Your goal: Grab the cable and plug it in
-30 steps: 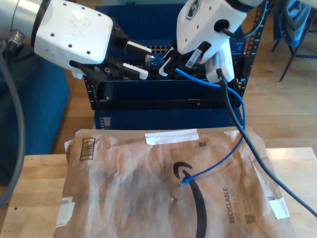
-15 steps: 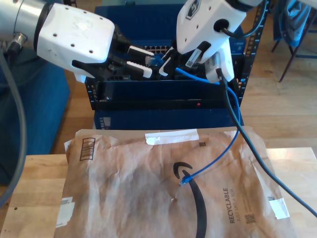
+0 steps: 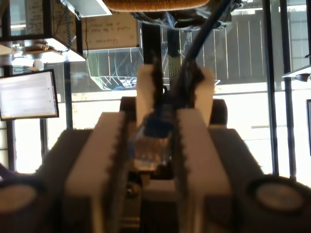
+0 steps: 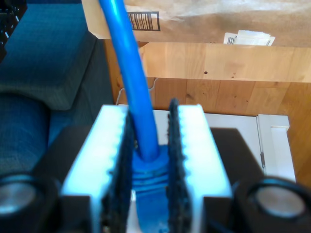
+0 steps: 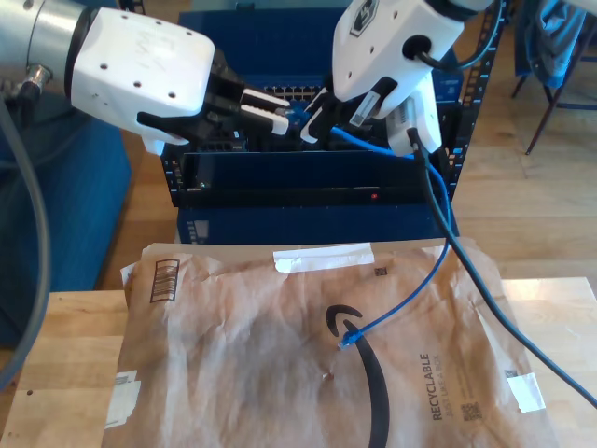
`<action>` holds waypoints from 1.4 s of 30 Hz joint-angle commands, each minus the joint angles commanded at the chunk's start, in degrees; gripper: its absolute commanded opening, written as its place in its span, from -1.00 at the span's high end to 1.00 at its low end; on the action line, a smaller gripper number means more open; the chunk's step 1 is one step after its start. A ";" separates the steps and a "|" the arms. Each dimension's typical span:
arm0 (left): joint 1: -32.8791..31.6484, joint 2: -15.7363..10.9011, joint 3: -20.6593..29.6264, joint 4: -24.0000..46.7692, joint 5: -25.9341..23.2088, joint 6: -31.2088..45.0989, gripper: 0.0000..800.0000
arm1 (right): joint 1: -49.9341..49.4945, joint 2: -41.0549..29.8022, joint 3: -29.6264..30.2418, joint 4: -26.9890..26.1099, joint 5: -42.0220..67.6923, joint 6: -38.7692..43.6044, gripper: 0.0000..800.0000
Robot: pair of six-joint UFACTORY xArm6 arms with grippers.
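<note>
- The cable is seen in the exterior view running from the two hands in front of the rack down to the envelope, where its free plug lies on the printed logo.
- The upper end of the cable is held between both hands, in front of the rack's port row.
- In the first wrist view, the clear plug is clamped between the fingers of my first hand, with the blue boot just beyond it.
- In the second wrist view, the cable's blue boot is clamped by my second hand, and the cord is seen leading away from it.
- In the exterior view, my first hand reaches in from the exterior view's left and my second hand from its right; their tips almost meet.
- The envelope is spread on a wooden surface.
</note>
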 joint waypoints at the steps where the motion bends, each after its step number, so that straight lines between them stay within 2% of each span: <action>1: 0.00 0.00 0.00 0.00 0.00 0.00 0.98 | 0.09 0.00 0.00 0.00 0.00 0.00 0.94; 2: 0.00 0.00 0.00 0.00 0.00 0.00 0.99 | 0.09 0.00 0.00 -0.09 0.00 0.00 0.86; 3: 0.00 0.00 0.00 0.09 0.00 0.00 0.99 | 0.09 -0.09 0.00 0.00 0.00 -0.09 0.62; 4: 0.00 0.00 0.09 0.09 0.00 0.00 0.99 | 0.09 -0.09 0.00 0.00 -0.09 -0.26 0.18; 7: 0.09 -0.09 0.62 0.09 0.00 -0.18 0.99 | -0.26 -0.53 -0.35 -0.26 -0.18 -3.34 -0.64; 8: 0.09 -0.09 0.62 0.18 0.00 -0.35 0.99 | -0.70 -0.79 -0.53 -0.44 -0.26 -4.75 -0.79; 10: 0.62 -0.09 0.53 0.18 0.35 -0.44 0.99 | -1.05 -1.76 -2.20 -0.79 -0.26 -7.74 -0.95; 17: 2.64 0.18 0.00 -0.79 1.85 -5.80 0.99 | -5.19 -6.95 -1.41 -1.23 0.00 -10.46 -0.99; 19: 2.55 1.14 -0.62 -2.02 4.31 -7.91 0.99 | -5.10 -8.18 0.00 -0.97 0.00 -10.73 -0.99; 22: 2.64 3.08 -2.46 -3.69 10.46 -13.80 0.99 | -5.10 -8.97 1.32 -0.53 -0.26 -11.34 -0.99; 24: 2.73 3.60 -3.16 -3.69 12.40 -16.97 0.99 | -5.19 -10.64 2.02 -0.88 -0.53 -11.60 -0.99; 27: 3.34 4.40 -3.16 -3.87 13.71 -17.93 0.99 | -5.27 -16.44 7.47 -0.88 -5.80 -13.36 -0.99; 29: 4.13 5.45 -3.25 -4.66 14.95 -19.96 0.99 | -5.10 -21.19 11.52 -0.35 -12.22 -18.29 -0.99; 32: 6.77 8.18 -3.25 -8.97 17.05 -23.03 0.99 | -4.40 -26.02 14.42 -0.18 -17.76 -20.48 -0.98; 34: 8.00 9.67 -3.25 -11.43 18.81 -24.18 1.00 | -2.46 -27.78 15.74 -0.18 -17.85 -20.66 -0.98; 37: 8.53 10.37 -3.16 -12.57 19.34 -25.05 1.00 | 2.81 -28.75 18.02 -0.18 -18.81 -21.19 -0.99; 42: 9.41 10.90 -3.16 -15.82 22.42 -27.08 0.99 | 11.69 -30.68 23.38 -0.18 -30.07 -24.00 -0.99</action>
